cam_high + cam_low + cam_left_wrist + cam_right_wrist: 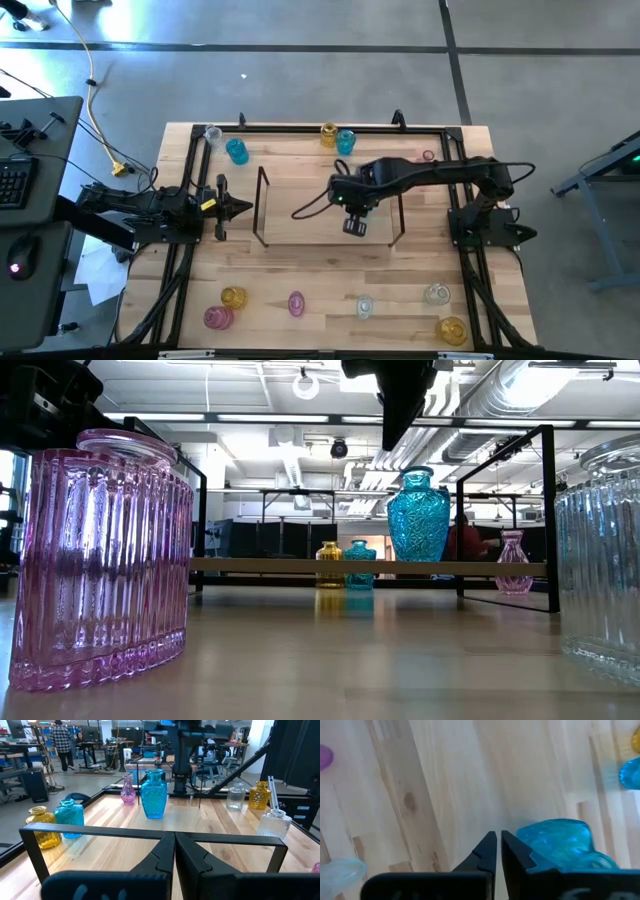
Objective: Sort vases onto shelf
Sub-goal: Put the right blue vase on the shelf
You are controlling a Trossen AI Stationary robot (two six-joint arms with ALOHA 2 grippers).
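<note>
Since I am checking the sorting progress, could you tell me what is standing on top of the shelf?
One tall blue vase stands upright on the shelf, below the right gripper, whose jaws are shut beside it, holding nothing. In the high view the arm covers the vase, so nothing under it can be checked there.

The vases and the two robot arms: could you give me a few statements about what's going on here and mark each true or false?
1. A big blue vase stands upright on the shelf. True.
2. The right gripper is clamped around that blue vase. False: its fingers are shut on nothing, with the vase beside them.
3. The left gripper is shut and waits at the table's left side, outside the shelf. True.
4. All the vases already stand on the shelf. False: several, such as a pink one and a yellow one, are on the table's near edge.
5. The right arm reaches over the shelf. True.
</note>
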